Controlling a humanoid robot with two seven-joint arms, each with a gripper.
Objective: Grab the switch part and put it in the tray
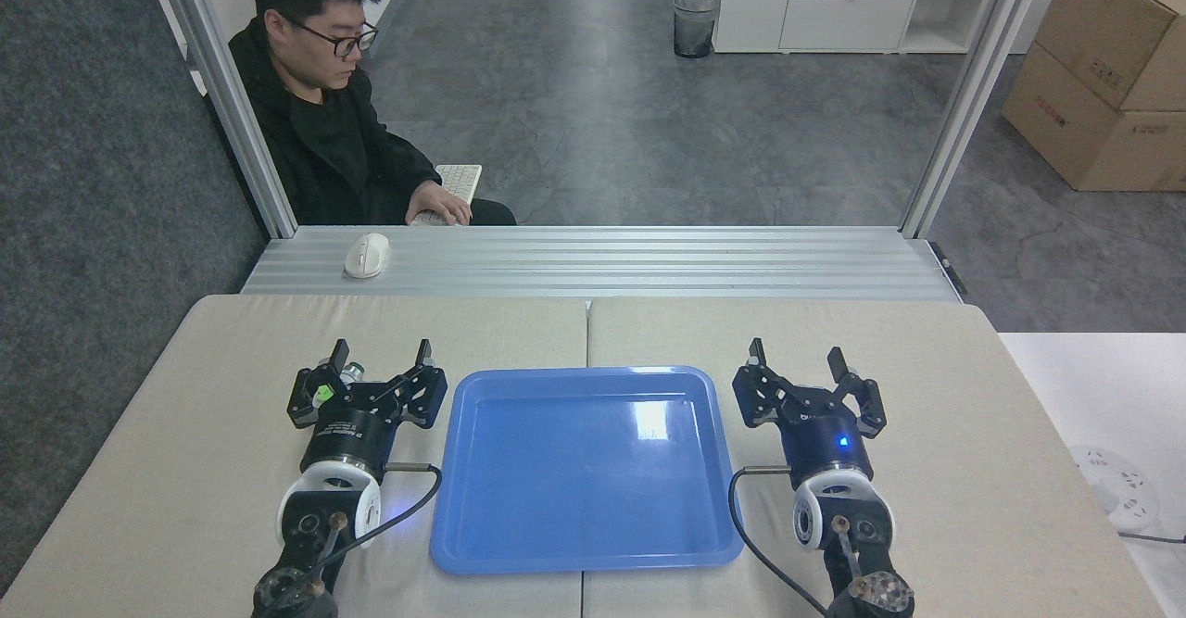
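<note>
Head view: left claw (pixel 382 356) spread open above switch part (pixel 337 383) on worktop (pixel 185 433); right claw (pixel 797 355) open, empty, beside blue tray (pixel 482 544).

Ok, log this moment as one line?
left gripper: open, over switch part | right gripper: open, idle | blue tray: empty | stage: pre-grasp

One head view — high, facing forward and down, fairly near over the table (pixel 232 470) and beyond.
</note>
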